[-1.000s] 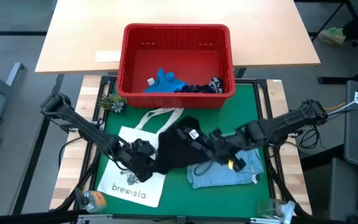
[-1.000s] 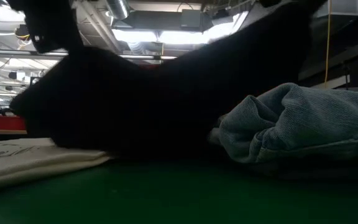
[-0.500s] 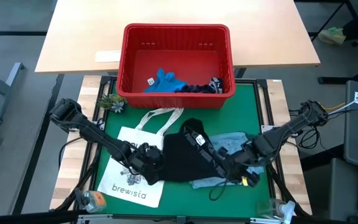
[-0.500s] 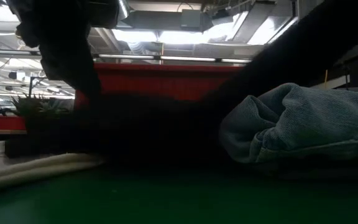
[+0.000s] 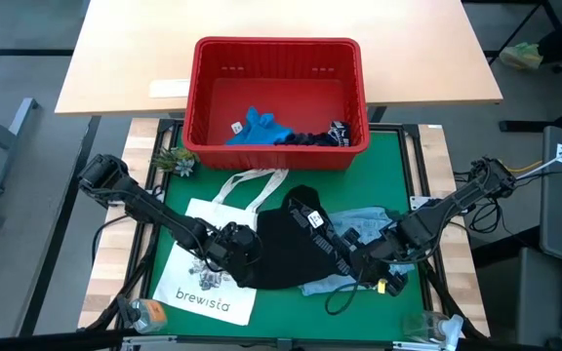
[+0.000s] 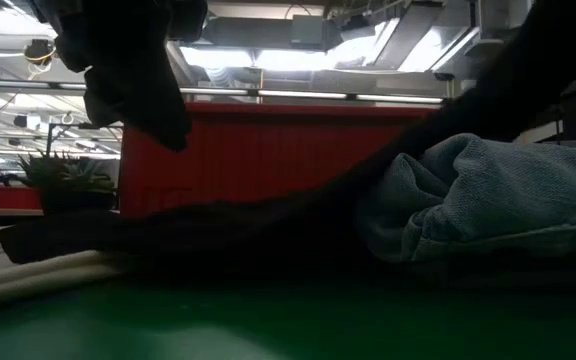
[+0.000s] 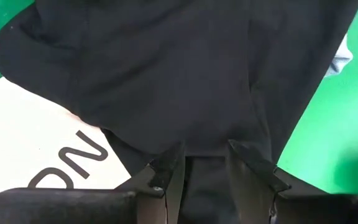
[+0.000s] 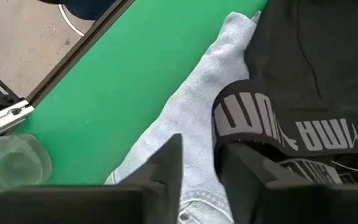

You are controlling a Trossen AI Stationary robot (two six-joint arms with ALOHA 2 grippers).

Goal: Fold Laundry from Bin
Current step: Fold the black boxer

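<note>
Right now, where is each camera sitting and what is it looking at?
High view: above, looking down; red slotted plastic bin, both arms.
Low view: table height; black soft garment, an arm overhead.
Left wrist view: left gripper over the garment.
Right wrist view: right gripper over light blue denim shirt.
All share the garment.

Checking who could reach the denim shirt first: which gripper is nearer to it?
Right. The right gripper is at the denim shirt, its fingers over the light blue cloth. The left gripper is across the black garment, over the tote bag.
</note>
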